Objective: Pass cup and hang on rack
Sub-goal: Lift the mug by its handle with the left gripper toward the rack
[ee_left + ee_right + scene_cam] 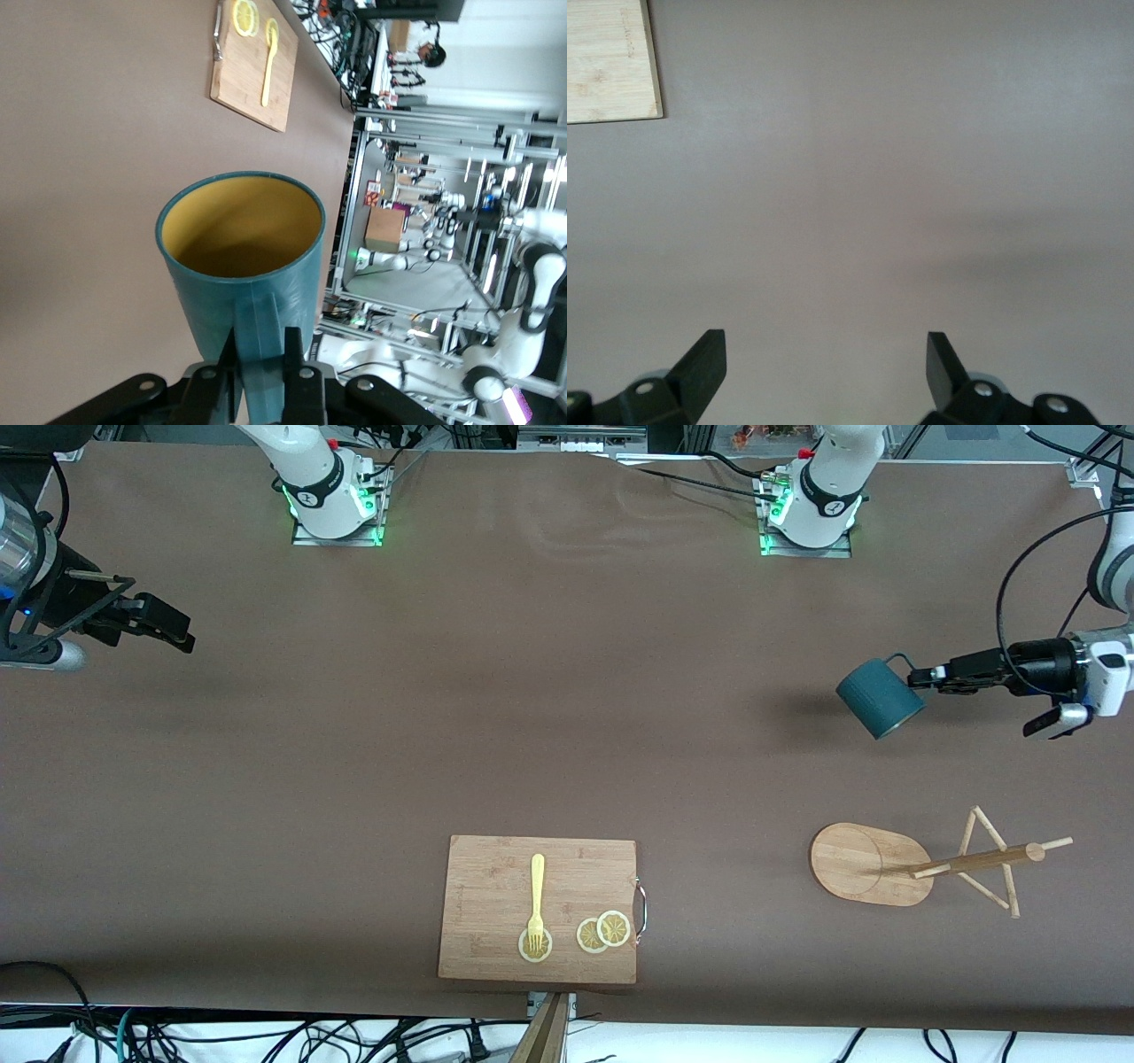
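The dark teal cup [880,695] hangs tilted in the air over bare table at the left arm's end, mouth facing toward the left wrist camera. My left gripper [917,677] is shut on its loop handle; in the left wrist view the cup [241,266] shows its yellowish inside, with the gripper [260,347] clamping the handle. The wooden rack [961,861] stands upright on its base nearer the front camera than the cup, pegs pointing toward the left arm's end. My right gripper [168,627] waits open and empty over the right arm's end of the table; it also shows in the right wrist view [825,354].
A bamboo cutting board [496,877] with a yellow fork [537,899] and lemon slices [603,932] lies near the table's front edge at the middle. The board also shows in the left wrist view [244,80] and its corner in the right wrist view [611,62].
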{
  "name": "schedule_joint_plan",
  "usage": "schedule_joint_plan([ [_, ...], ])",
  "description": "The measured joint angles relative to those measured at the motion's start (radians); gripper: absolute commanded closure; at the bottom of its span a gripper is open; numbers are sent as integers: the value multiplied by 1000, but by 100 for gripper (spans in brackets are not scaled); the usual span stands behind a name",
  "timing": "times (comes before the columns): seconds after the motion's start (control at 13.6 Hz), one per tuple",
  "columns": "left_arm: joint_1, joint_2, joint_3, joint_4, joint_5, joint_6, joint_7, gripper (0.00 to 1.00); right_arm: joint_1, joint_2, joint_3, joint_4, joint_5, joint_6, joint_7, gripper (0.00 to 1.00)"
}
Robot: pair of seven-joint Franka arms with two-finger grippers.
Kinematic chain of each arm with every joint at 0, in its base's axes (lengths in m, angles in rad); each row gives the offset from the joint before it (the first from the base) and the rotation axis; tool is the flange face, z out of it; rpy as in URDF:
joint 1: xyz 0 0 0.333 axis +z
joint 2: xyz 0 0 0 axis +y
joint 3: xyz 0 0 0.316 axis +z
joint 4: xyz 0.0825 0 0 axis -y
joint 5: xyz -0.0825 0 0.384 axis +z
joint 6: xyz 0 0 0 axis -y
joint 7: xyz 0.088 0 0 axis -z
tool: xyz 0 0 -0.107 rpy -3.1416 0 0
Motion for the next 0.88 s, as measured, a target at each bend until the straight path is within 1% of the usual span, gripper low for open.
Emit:
schedule_joint_plan([
  [0.22, 7, 91, 0, 146, 0, -69, -197, 100, 0, 0, 0, 0, 0, 0, 0, 0],
  [0.44, 16, 192, 0, 278, 0, -107, -338, 100, 0, 0, 0, 0, 0, 0, 0, 0],
  [0.88, 14, 315, -7, 457, -6, -117, -452, 100, -1, 0, 0, 0, 0, 0, 0, 0],
])
